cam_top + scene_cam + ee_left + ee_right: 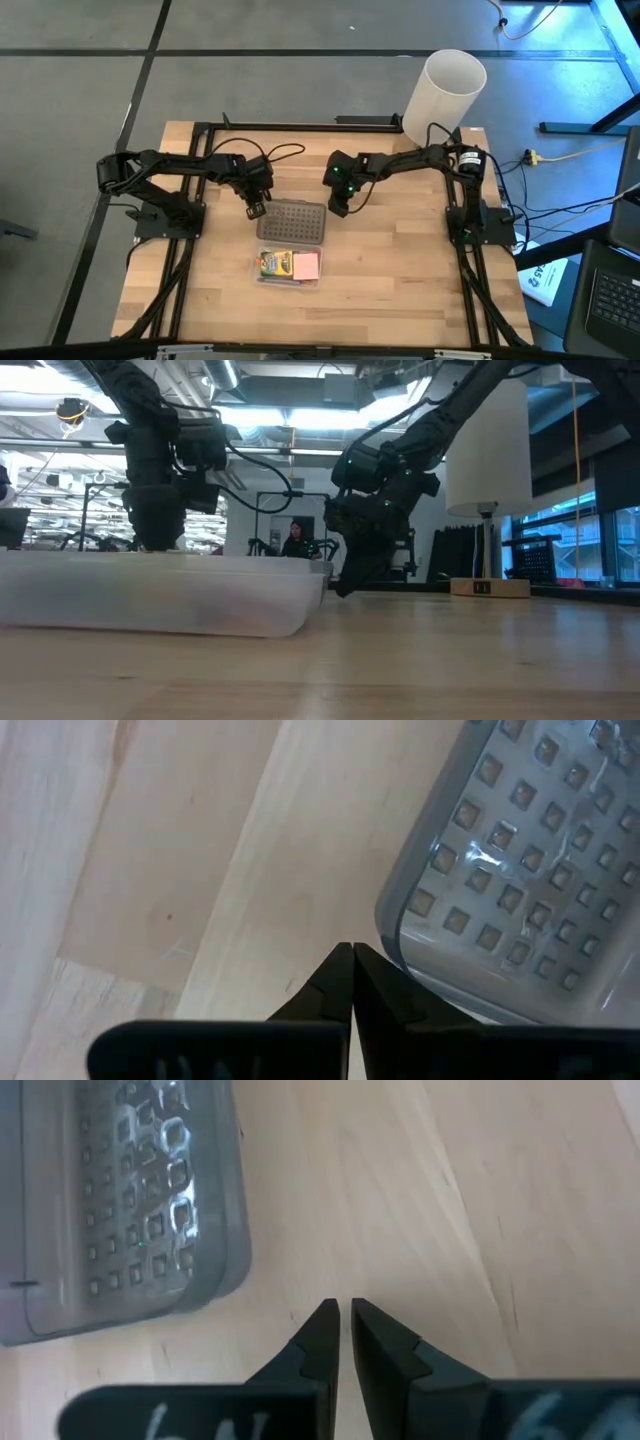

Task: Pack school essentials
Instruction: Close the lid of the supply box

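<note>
In the high view a clear flat box [288, 270] lies on the table and holds the green-yellow crayon box [274, 264] and the pink square pad [306, 266]. Its grey dotted lid [291, 222] lies flat just beyond it. My left gripper [255, 209] is shut and hovers at the lid's far left corner [400, 935]. My right gripper [340, 208] is shut to a thin slit and hangs just right of the lid's right edge [235, 1230]. Scissors, pencils and pen are out of view.
A tall white cylinder lamp [444, 95] stands at the table's far right corner. The low view shows the clear box [160, 595] close to the camera, with both arms behind it. Bare wood lies left, right and near of the box.
</note>
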### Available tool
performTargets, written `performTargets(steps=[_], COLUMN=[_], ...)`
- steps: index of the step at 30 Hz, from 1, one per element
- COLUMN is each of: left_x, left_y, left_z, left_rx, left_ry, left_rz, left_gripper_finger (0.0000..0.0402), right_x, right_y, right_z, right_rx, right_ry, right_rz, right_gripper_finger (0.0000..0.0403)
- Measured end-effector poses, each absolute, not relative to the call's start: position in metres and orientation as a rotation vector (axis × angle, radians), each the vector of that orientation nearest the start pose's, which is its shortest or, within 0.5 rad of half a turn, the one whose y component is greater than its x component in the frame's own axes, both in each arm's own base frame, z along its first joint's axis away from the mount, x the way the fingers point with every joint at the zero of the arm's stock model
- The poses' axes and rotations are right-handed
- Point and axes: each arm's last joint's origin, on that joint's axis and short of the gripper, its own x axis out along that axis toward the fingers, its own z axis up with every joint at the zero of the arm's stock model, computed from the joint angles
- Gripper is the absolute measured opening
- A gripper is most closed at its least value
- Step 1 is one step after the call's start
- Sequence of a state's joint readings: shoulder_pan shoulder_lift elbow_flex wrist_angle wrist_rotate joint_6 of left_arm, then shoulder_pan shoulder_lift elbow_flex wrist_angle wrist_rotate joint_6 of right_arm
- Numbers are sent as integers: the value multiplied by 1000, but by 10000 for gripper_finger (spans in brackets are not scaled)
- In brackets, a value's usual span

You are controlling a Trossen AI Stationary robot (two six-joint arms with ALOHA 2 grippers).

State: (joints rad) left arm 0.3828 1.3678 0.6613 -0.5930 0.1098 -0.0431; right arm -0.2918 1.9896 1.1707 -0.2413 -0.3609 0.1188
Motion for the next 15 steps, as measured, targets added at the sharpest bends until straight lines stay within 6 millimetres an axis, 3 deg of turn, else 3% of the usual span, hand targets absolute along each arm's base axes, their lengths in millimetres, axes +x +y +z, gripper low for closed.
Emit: performTargets(steps=[15], left_x=[203], left_y=[78], left_z=[156], left_rx=[-360], left_ry=[1258], left_rz=[253], left_gripper_finger=[0], right_x=[384], right_y=[-101], right_z=[103], right_rx=[494], right_ry=[928], right_rz=[133], right_gripper_finger=[35])
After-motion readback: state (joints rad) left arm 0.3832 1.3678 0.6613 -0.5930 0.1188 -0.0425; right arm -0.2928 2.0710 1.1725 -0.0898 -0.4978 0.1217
